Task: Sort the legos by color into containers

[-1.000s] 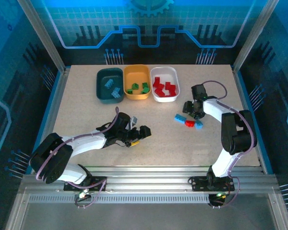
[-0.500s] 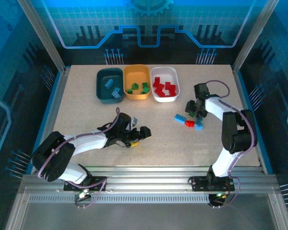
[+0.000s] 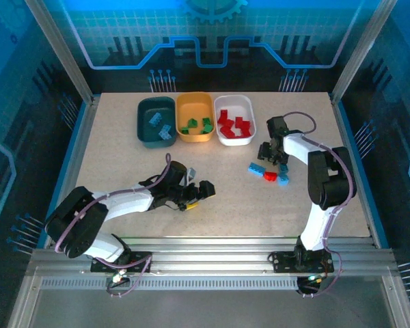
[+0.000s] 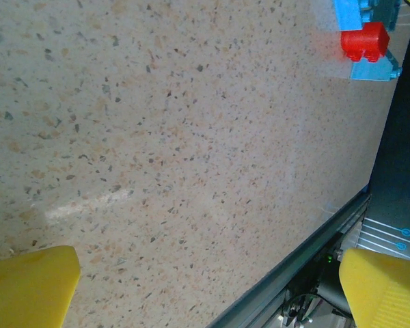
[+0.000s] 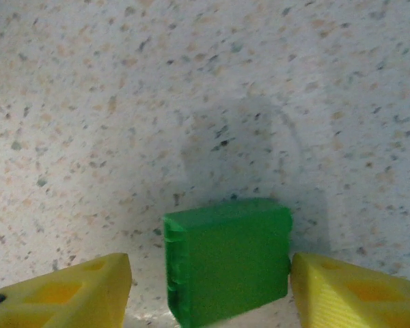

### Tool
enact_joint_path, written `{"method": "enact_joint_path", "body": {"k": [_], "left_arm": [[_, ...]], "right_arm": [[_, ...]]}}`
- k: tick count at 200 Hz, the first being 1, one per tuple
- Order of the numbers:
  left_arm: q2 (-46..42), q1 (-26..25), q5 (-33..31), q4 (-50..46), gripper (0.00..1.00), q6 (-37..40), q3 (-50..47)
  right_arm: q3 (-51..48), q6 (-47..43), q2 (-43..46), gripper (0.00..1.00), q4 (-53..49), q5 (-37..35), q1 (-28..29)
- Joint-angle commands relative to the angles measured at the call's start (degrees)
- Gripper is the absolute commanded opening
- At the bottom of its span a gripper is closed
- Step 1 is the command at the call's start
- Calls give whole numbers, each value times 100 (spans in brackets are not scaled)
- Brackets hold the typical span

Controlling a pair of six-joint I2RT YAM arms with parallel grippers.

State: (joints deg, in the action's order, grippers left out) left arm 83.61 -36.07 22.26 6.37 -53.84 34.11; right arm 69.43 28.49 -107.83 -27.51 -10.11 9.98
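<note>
Legos are mostly binned already, so here's what you've got. From the top camera, the dark teal tub [image 3: 156, 135], orange-yellow tub [image 3: 195, 102] and white tub [image 3: 235, 102] sit in a row at the far side of the table [image 3: 116, 164], holding light blue, green and red bricks in that order. Three loose ones lie right of centre in a short diagonal: a light blue brick [image 3: 256, 168], a red brick [image 3: 270, 175] and a second blue brick [image 3: 283, 180]. Your left arm lies low across the table from its base toward the middle, with the left gripper [image 3: 195, 194] pointing right, well apart from those loose bricks. Your right arm is bent sharply, forearm reaching back left, so the right gripper [image 3: 272, 152] sits just beyond the three, near the white tub. Left wrist cam: the yellow fingertips [image 4: 31, 283] are spread wide over bare table, and the red brick touches blue ones in the top right corner. Right wrist cam: a green brick [image 5: 227, 258] sits between the yellow fingers [image 5: 68, 294], touching one with a slim gap at the other, so you can't tell if it's truly pinched.
</note>
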Motion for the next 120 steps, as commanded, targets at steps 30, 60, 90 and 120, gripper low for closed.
{"method": "enact_joint_path", "body": {"k": [30,60,90,120], "left_arm": [[149,-22,-38,66,99,168,176],[122,14,-38,68,99,172,108],[39,156,-3,-37,99,238,96],[-308,487,-11,-335,99,401,78]], "right_arm": [[234,4,-226,62,-259,-261,279],[332,5,-401,61,-279,-302,252],[417,77,-475,52,-187,-129,185],[457,86,-476,42,-88,-54,189]]}}
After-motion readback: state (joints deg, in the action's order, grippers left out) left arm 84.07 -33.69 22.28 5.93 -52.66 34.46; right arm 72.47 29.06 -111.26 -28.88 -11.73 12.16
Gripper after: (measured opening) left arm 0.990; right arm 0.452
